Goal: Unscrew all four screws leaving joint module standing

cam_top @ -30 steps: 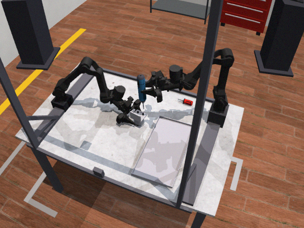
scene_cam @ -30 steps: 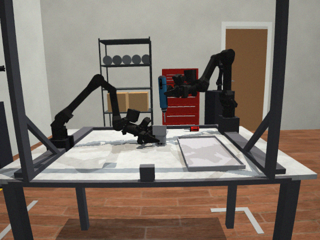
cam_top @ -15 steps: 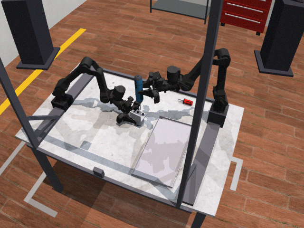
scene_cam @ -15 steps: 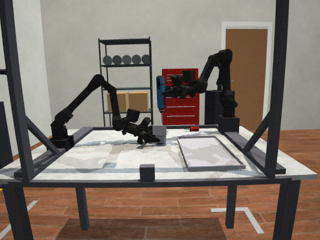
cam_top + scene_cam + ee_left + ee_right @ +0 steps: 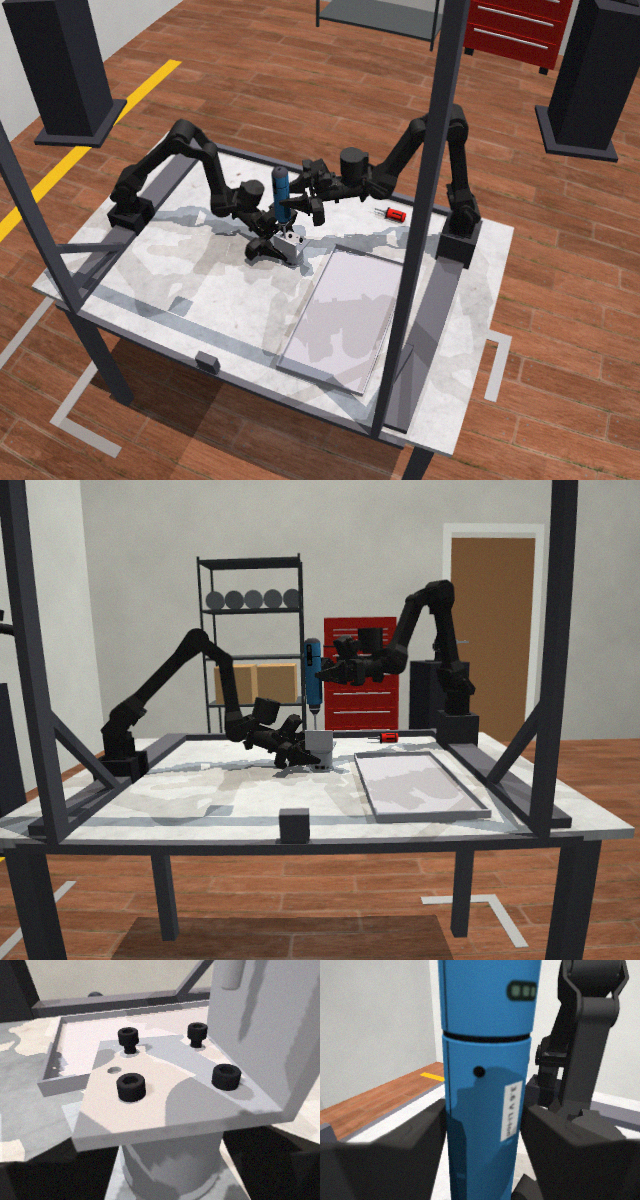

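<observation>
The joint module point(image 5: 295, 258) point(image 5: 325, 759) point(image 5: 170, 1160) stands upright with the bracket point(image 5: 282, 245) point(image 5: 318, 739) point(image 5: 105, 1115) on top. Four black screws stand in the bracket: two near ones point(image 5: 131, 1087) point(image 5: 226, 1076) with heads low, two far ones point(image 5: 128, 1039) point(image 5: 197, 1034) raised with shanks showing. My left gripper point(image 5: 321, 761) point(image 5: 169, 1115) is shut on the module's body just below the bracket. My right gripper point(image 5: 316, 675) point(image 5: 482, 1105) is shut on the electric screwdriver point(image 5: 280, 188) point(image 5: 312, 686) point(image 5: 485, 1090), held upright. Its bit point(image 5: 232, 974) hangs above the bracket, touching no screw.
A shallow tray point(image 5: 330, 294) point(image 5: 434, 816) point(image 5: 60, 1085) lies beside the module. A red screwdriver point(image 5: 396, 214) point(image 5: 389, 737) lies toward the back, near the right arm's base. The bracket's upright plate stands close beside the right-hand screws in the left wrist view.
</observation>
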Motion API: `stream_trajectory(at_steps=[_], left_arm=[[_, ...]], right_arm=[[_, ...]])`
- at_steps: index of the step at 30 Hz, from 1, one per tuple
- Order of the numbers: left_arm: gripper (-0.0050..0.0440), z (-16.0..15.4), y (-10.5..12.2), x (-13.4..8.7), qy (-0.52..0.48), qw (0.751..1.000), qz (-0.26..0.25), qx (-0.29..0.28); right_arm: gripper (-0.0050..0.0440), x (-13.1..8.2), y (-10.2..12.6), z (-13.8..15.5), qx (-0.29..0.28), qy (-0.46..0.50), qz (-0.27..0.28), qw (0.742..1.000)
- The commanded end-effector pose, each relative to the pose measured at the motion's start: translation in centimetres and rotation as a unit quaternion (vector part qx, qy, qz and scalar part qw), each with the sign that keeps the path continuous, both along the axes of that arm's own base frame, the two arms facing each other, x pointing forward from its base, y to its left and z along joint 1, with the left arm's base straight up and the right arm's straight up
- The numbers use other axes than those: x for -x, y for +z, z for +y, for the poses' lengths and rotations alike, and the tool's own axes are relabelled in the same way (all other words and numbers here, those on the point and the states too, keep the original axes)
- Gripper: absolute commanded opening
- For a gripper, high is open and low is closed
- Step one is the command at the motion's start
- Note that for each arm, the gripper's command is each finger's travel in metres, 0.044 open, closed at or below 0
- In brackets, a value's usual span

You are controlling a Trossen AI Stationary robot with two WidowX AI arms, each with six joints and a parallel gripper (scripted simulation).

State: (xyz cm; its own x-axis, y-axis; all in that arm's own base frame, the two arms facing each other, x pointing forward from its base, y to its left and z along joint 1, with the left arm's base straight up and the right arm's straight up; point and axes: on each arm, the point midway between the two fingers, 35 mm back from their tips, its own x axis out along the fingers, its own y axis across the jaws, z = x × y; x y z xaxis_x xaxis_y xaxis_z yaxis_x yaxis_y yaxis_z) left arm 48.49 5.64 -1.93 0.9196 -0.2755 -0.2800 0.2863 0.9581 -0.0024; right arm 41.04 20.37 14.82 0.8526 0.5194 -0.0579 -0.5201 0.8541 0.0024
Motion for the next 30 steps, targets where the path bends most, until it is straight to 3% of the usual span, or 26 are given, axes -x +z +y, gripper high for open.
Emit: stream_trajectory(at_steps=[1, 11, 16, 30], left_arm=[[0.0242, 0.1, 1.4, -0.5, -0.001, 1.000, -0.016, -0.004], [0.0242, 0.1, 1.4, -0.5, -0.001, 1.000, -0.016, -0.004], [0.0242, 0.1, 1.4, -0.5, -0.001, 1.000, -0.016, -0.004], [0.0242, 0.1, 1.4, -0.5, -0.001, 1.000, -0.016, -0.004]], right_arm=[[0.0160, -0.7, 3.1, 0.2, -0.016, -0.004, -0.041, 0.999], [0.0160, -0.8, 3.1, 0.2, -0.016, -0.004, -0.041, 0.999], [0.0160, -1.0, 1.3, -0.2, -0.011, -0.003, -0.030, 0.999], [0.0160, -0.8, 1.6, 0.0, -0.014, -0.002, -0.035, 0.999]])
